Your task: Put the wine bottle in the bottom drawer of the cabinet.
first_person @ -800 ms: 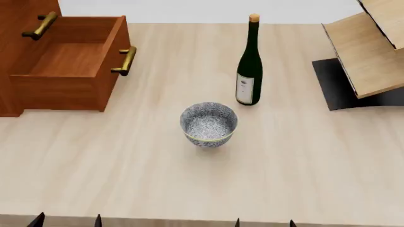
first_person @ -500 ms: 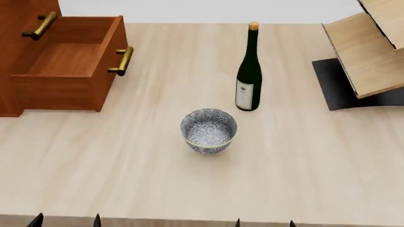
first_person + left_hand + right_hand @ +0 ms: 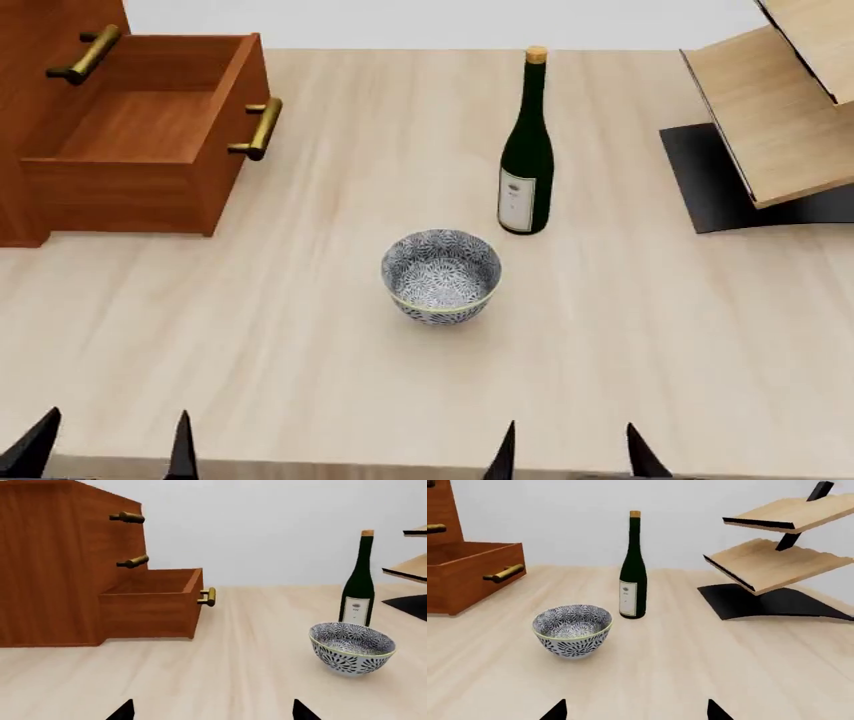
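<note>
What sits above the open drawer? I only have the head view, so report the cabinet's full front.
Observer: The left wrist view shows the cabinet's front. Two upper drawers, both shut, have their brass handles stacked above the pulled-out bottom drawer.
Operator: Now describe the rack at my right edge; it is cropped for me.
Observer: The right wrist view shows the rack with two tilted wooden shelves, one above the other, on a black strut over a curved black base.
</note>
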Robot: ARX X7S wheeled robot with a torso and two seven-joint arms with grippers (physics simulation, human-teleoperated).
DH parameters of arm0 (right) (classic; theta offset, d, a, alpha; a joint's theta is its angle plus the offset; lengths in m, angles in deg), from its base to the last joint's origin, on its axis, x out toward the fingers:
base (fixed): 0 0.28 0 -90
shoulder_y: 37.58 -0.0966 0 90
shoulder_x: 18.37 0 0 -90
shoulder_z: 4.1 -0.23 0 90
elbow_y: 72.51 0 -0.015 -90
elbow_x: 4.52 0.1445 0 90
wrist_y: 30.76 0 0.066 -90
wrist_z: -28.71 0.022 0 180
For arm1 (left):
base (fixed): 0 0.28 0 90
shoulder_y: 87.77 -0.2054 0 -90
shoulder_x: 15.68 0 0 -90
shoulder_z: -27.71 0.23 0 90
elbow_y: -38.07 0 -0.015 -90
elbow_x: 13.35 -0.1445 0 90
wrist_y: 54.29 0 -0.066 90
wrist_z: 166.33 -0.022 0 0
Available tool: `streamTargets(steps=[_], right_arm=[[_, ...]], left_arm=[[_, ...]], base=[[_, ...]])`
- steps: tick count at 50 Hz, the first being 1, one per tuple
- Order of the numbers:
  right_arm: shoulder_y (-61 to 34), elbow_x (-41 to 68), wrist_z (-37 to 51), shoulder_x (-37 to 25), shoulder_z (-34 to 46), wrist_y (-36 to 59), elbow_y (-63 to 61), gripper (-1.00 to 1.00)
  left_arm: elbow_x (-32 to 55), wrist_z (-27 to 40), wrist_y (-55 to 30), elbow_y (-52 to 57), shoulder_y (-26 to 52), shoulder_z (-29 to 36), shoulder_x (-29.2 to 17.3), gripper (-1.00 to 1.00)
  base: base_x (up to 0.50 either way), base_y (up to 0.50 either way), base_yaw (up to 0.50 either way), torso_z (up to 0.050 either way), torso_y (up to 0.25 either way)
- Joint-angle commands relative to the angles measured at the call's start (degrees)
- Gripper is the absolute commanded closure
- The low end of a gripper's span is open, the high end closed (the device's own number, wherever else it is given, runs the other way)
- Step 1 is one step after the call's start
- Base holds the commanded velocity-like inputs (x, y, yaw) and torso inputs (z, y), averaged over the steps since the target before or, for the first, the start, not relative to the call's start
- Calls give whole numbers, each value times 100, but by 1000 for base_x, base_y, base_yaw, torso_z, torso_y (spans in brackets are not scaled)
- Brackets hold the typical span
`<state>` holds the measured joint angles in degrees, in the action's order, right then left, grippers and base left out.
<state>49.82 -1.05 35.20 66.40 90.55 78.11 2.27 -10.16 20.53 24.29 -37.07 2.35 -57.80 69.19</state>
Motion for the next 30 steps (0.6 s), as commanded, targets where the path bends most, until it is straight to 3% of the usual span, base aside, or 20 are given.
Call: streamTargets(steps=[1,2,4,11,22,30], right_arm=[[-281,-33,144,-202,153,1275,-1232,-100],[-423,54,107,-266,87,1813,-1774,-100],[-489,110,94,-285,60,2008,-1923,-100],[-689,185,112,-341,55,2482,-2262,-100],[-931,236,162,-382,88,2801,-2442,-100],[-961,243,196,-406,139,2779,-2374,-100]], left_arm=[[1,153,-2145,2249,236,85,-242,-100],[119,176,-3005,3056,656,-4,-246,-100],[229,173,-3780,3345,863,-76,-227,-100],[501,177,-4860,4016,1407,-304,-156,-100],[725,262,-5696,4343,1825,-519,-47,-100],[814,316,-5621,4335,1760,-493,-94,-100]], base=[[0,0,0,0,0],[0,0,0,0,0],[0,0,0,0,0],[0,0,0,17,2],[0,0,0,50,28],[0,0,0,50,29]])
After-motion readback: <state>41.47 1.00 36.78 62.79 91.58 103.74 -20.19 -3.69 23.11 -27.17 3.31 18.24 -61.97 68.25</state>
